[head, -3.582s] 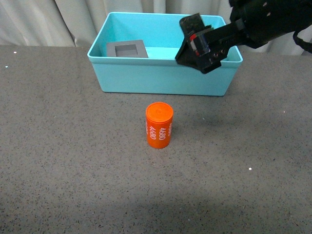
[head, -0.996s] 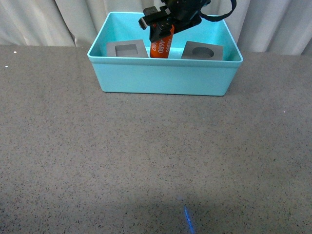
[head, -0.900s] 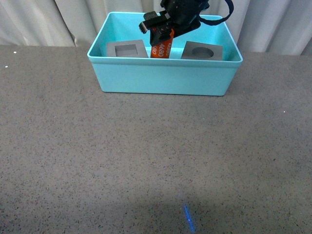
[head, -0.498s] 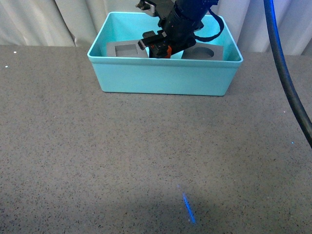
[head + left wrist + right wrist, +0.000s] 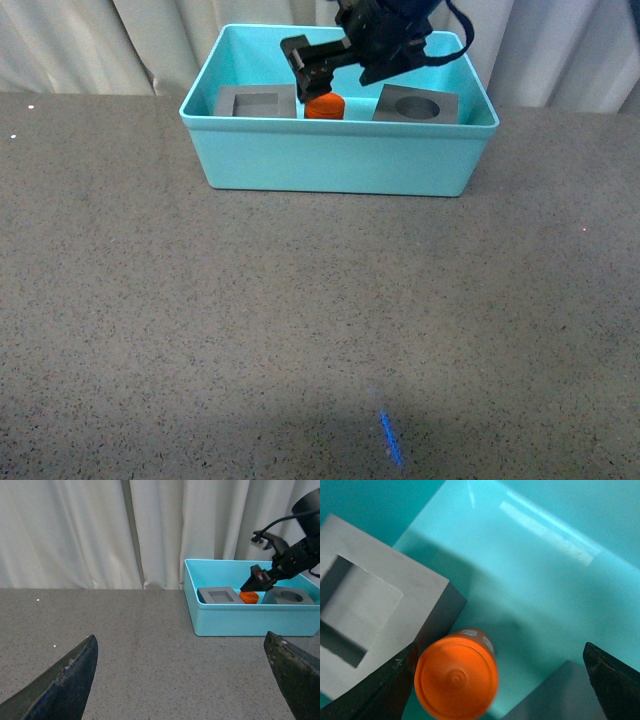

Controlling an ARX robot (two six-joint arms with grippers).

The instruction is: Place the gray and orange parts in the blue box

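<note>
- The orange cylinder (image 5: 323, 105) is now standing upright on the floor of the blue box (image 5: 340, 160), between the gray cube with the square recess (image 5: 256, 101) and the gray cube with the round recess (image 5: 417, 104); a second ago it was hanging tilted in the grip above them.
- The right gripper (image 5: 322, 70) is hovering just above the cylinder, its jaws spread wide and holding nothing.
- The left gripper (image 5: 180, 680) is waiting well back over the desk (image 5: 300, 330), jaws parted and empty.
- With all three parts sitting inside the box, the task is looking finished; only pulling the arm clear seems to remain.
</note>
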